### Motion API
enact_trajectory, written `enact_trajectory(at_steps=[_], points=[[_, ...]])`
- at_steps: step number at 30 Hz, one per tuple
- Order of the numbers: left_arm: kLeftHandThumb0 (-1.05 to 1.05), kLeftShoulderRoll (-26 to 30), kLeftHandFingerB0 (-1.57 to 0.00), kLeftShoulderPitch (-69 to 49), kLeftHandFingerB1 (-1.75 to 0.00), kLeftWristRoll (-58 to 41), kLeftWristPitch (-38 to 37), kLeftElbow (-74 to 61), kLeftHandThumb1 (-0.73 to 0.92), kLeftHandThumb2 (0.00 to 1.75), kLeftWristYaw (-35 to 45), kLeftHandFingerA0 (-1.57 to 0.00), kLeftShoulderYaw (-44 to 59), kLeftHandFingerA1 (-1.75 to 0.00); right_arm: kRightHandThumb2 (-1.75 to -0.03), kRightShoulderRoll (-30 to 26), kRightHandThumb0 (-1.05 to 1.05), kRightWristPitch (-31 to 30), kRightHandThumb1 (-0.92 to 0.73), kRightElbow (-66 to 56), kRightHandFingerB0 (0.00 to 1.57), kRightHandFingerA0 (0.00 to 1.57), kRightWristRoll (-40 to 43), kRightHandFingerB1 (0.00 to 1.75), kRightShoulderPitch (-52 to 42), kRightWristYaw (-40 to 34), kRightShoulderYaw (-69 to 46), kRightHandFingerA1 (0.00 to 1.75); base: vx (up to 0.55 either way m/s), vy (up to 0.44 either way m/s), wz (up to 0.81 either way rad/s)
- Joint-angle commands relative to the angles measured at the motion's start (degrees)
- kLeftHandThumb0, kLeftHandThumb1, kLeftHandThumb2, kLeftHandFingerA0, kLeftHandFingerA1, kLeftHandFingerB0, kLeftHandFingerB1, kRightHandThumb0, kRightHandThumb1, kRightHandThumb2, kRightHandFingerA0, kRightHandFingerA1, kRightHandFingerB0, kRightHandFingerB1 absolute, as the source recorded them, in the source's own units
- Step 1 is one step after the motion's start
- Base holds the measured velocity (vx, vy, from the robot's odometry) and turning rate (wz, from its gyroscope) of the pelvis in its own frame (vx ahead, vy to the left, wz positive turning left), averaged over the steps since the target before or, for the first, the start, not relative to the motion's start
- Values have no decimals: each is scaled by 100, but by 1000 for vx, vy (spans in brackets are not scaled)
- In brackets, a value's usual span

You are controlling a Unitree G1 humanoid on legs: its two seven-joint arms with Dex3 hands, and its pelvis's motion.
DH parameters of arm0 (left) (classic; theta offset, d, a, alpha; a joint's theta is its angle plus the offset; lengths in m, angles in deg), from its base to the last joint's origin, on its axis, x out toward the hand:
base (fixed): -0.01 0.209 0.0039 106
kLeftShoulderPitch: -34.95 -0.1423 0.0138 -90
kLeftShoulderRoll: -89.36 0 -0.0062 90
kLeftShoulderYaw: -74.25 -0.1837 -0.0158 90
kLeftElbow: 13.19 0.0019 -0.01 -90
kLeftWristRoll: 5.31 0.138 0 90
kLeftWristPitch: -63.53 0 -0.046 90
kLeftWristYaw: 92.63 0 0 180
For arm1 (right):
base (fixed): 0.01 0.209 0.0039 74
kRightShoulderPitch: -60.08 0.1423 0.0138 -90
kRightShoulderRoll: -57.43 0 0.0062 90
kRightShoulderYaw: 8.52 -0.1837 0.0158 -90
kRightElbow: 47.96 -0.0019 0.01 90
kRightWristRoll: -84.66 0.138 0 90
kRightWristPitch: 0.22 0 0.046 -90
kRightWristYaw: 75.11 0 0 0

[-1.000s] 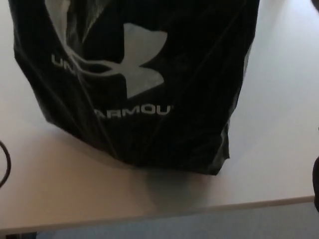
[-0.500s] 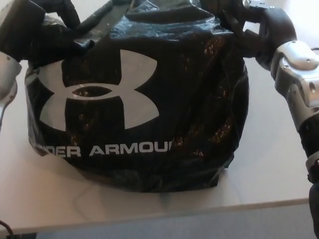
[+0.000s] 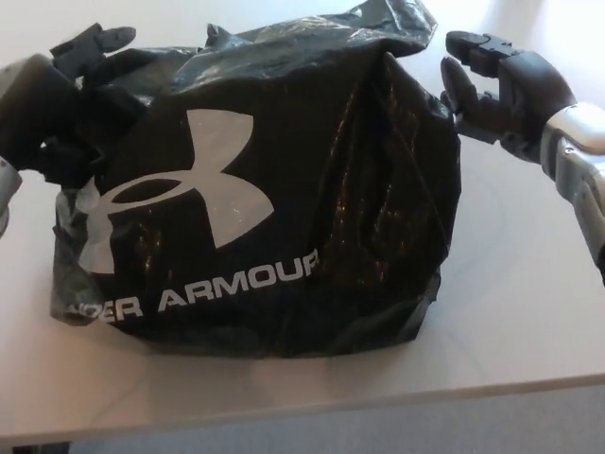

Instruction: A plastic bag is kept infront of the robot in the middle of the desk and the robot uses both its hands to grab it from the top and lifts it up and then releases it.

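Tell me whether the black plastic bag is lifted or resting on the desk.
Resting. The black plastic bag sits slumped with its base flat on the white desk; the right hand is open beside it.

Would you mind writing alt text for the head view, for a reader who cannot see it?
A crumpled black plastic bag with a white logo sits on a pale desk. The robot's left hand is against the bag's upper left corner; the right hand is open just beside its upper right.
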Motion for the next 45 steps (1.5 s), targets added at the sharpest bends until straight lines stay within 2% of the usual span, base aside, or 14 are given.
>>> enact_trajectory(at_steps=[1,5,6,7,20,21,22,23,27,35,36,40,41,45], points=[[-95,481,-6,-752,-17,148,374,-916,67,102,257,0,285,-4,-78,-606,-99,211,-68,-617,0,18,-491,13,-333,809,454,46,0,0,0],[-90,599,-3,-1033,-21,104,332,-1317,69,106,225,0,524,-9,-106,-896,-90,-89,-61,-1378,0,0,-504,9,-510,890,610,29,0,0,0],[-82,636,-1,-1202,-25,-223,280,-1622,90,67,321,0,811,-6,-106,-1184,-92,76,-64,-1852,0,0,-520,7,-692,1081,618,20,0,0,0],[-94,739,0,-1376,-12,-447,541,-2138,85,117,460,0,1151,-8,-104,-1386,-89,103,-61,-2319,0,0,-358,9,-870,1189,438,39,0,0,0],[-91,1180,0,-2332,-15,-1148,427,-3780,85,121,895,-1,3109,-9,-64,-2052,-95,32,-79,-6183,0,21,-24,15,-3204,1202,-465,41,0,0,0],[-86,1212,0,-2422,-19,-1192,477,-3834,92,78,965,0,3219,-26,-65,-2092,-95,62,-81,-6398,0,23,-37,15,-3377,1208,-540,41,0,0,0],[-82,1211,-1,-2531,-20,-1202,434,-3814,78,118,957,0,3350,-20,-64,-2091,-92,171,-79,-6730,0,21,181,14,-3744,1274,-850,43,0,0,0],[-79,1208,-1,-2608,-20,-1196,238,-3723,78,118,897,0,3449,-19,-106,-2066,-90,286,-61,-6897,0,15,356,11,-3998,1343,-1058,53,0,0,0],[-83,1046,-1,-3039,-17,-1516,-363,-3592,81,117,869,0,3892,-15,-108,-1715,-96,541,-65,-7577,0,0,596,7,-4881,1218,-1542,47,0,0,0],[-78,-1398,-6,-6936,-27,-3464,-1608,-5637,72,109,1124,-4,4472,-31,-69,218,-85,3095,-87,-8521,1,2,396,14,-8190,567,-1845,30,0,0,0],[-81,-1610,-8,-7328,-27,-3560,-1838,-5633,72,108,1158,-4,4358,-33,-112,321,-90,3275,-73,-8524,0,0,422,9,-8501,624,-1799,22,0,0,0],[-90,-2446,-10,-9004,-18,-3841,-3081,-4950,81,114,1414,-6,3526,-18,-111,731,-91,4192,-76,-8473,0,0,455,7,-9846,843,-1618,13,0,0,0],[-87,-2508,-3,-9213,-15,-3796,-3295,-4783,84,116,1442,-2,3386,-15,-65,777,-79,4093,-86,-8524,0,0,558,0,-10013,894,-1593,1,0,0,0],[-78,-3098,0,-9789,-18,-3413,-4335,-3651,85,119,1213,0,2824,-21,-101,1188,-83,5557,-69,-7800,0,0,734,8,-11155,1174,-1550,14,0,0,0]])
